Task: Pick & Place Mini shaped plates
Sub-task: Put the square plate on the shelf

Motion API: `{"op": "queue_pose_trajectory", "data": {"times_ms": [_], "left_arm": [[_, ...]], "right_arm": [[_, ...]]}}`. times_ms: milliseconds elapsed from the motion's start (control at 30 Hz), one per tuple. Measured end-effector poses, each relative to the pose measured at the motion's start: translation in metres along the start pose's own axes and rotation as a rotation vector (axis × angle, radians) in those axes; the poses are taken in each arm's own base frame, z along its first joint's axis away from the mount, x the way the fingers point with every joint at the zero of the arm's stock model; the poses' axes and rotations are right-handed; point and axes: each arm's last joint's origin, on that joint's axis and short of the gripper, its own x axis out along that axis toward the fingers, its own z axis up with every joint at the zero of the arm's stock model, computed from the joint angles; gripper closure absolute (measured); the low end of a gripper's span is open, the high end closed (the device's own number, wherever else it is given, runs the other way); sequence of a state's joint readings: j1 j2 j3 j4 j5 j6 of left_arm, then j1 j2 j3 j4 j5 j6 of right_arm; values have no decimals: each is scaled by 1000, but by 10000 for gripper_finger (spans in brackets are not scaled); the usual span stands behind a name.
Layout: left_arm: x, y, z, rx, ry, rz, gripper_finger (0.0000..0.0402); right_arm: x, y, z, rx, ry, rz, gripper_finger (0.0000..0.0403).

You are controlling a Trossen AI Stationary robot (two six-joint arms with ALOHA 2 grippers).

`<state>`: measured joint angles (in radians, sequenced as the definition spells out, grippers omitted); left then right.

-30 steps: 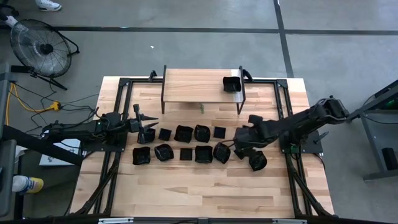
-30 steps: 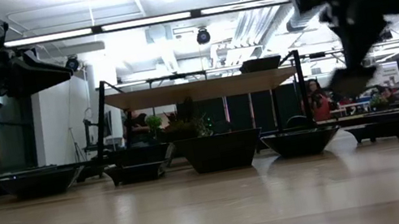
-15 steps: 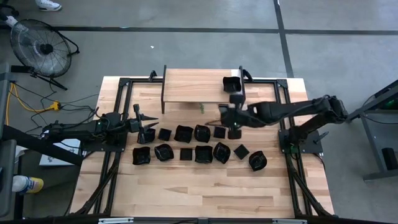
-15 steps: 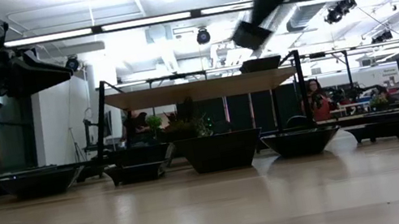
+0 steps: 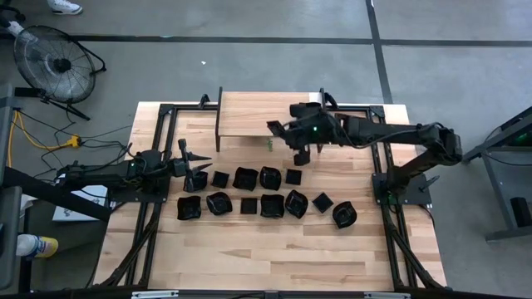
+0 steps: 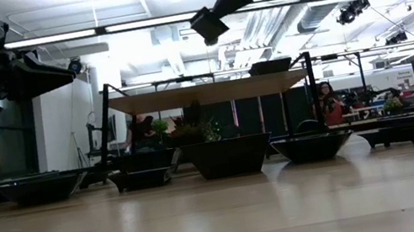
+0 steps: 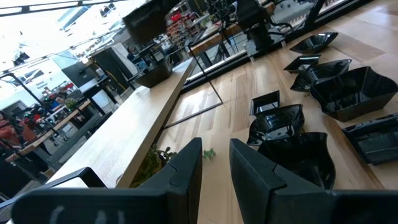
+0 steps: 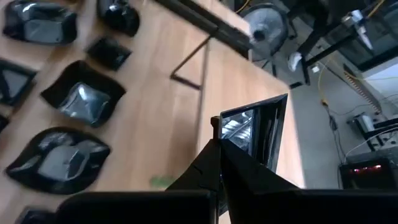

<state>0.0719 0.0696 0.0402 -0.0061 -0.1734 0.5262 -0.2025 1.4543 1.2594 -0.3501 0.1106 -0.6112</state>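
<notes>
My right gripper (image 5: 283,128) hangs over the near edge of the raised wooden shelf (image 5: 249,112), shut on a small square black plate (image 6: 207,26) held high in the air. A second black plate (image 5: 302,109) rests on the shelf, partly hidden by the arm. Several glossy black mini shaped plates (image 5: 269,176) stand in two rows on the table in front of the shelf. My left gripper (image 5: 193,164) waits level at the left end of the rows, open with nothing between its fingers (image 7: 186,174). My right gripper pinches the square plate by one edge of its rim (image 8: 231,138) between its two shut fingers (image 8: 208,163). The fingers slant down toward the table's left. The plate is lifted clear, tilted on edge, and juts out beyond the fingertips (image 6: 216,12).
The shelf stands on thin black legs (image 5: 218,137) at the table's far middle. A small green scrap (image 5: 269,144) lies below its near edge. Black frame rails (image 5: 158,124) run along both table sides. The wide near part of the table (image 5: 266,257) is bare wood.
My right gripper has risen from low over the right end of the plate rows and swung left and toward the far edge, to the shelf. It has rolled and tipped up on the way. The square plate went with it, clear of the table throughout.
</notes>
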Motion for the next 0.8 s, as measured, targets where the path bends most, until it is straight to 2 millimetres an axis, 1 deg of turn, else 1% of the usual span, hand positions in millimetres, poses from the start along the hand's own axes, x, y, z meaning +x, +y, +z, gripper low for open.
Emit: {"op": "queue_pose_trajectory", "data": {"times_ms": [100,167,267,333,500,667,800], "left_arm": [[0,0,0,0,0,0,323],[0,0,0,0,0,0,323],[0,0,0,0,-1,0,323],[0,0,0,0,0,0,323],[0,0,0,0,0,0,323],[0,0,0,0,0,0,323],[0,0,0,0,0,0,323]], "right_arm": [[10,-10,-2,22,-74,7,403],[23,-11,-5,12,-93,14,403],[45,-8,-11,-21,-48,-17,403],[54,-7,-14,-23,-10,-60,403],[63,-17,-17,-9,85,-170,403],[69,-23,-24,7,116,-193,403],[77,-26,-34,54,177,-231,403]]}}
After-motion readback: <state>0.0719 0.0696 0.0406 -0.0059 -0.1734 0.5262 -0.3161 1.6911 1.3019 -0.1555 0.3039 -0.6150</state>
